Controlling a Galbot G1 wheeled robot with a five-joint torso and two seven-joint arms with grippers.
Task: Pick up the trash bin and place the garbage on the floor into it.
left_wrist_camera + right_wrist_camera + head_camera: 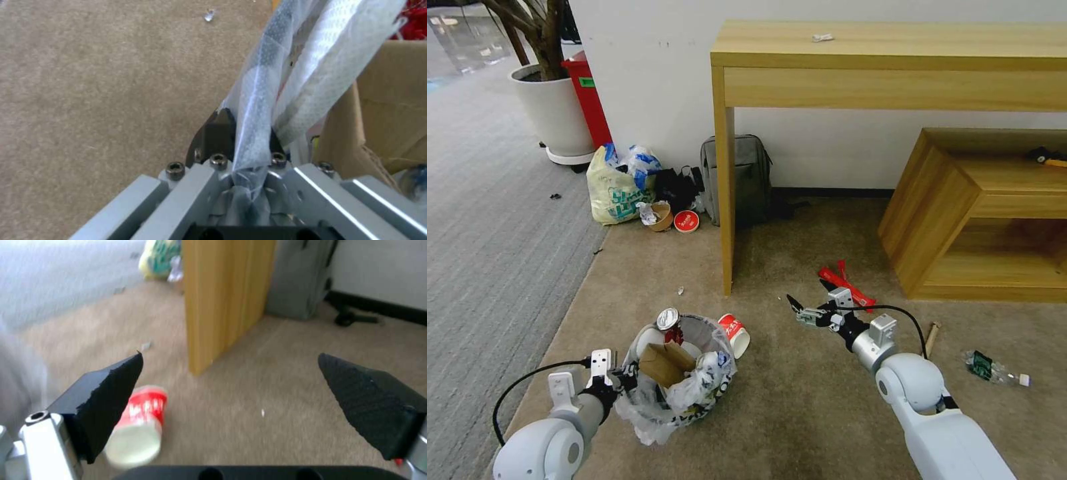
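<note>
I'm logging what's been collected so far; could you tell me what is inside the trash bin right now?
In the trash bin: a cardboard piece, a crushed can and its printed bag liner, pinched by the left gripper. Anything beneath is covered.

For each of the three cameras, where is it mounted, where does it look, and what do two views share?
Head: high, looking down at beige carpet; both arms show.
Left wrist: behind the left gripper, shut on the small bag-lined trash bin.
Right wrist: behind the open right gripper, facing the wooden table leg.
Head and right wrist share the red paper cup.
</note>
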